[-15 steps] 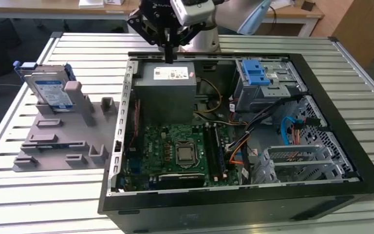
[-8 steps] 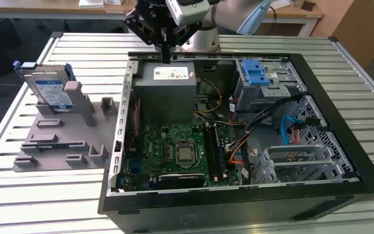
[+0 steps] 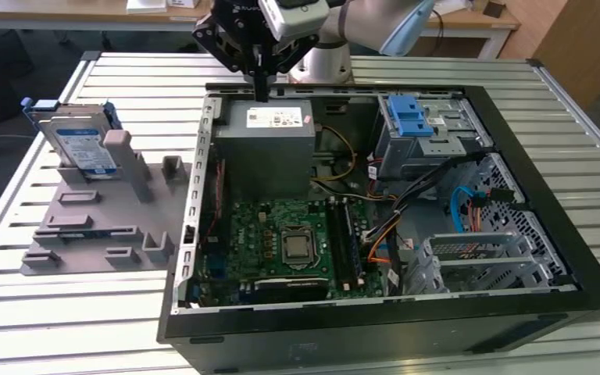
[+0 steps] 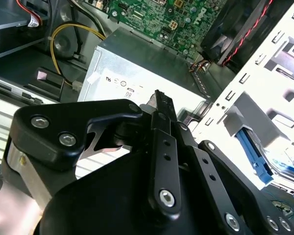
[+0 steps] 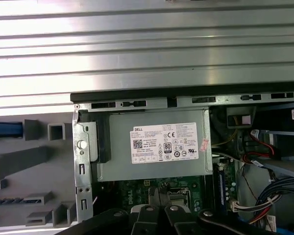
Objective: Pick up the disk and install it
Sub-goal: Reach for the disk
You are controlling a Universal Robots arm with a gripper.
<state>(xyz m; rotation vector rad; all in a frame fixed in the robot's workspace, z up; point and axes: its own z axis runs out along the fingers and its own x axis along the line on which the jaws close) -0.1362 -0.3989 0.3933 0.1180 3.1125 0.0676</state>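
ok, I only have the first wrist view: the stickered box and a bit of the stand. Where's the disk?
Observer: In the exterior view, the disk stands on edge in the grey stand. It is outside the case, on the exterior view's left.
Operator: Tool carrying anything?
Observer: No. The tool is shut and empty. It hangs above the grey metal box inside the case, well apart from the disk.
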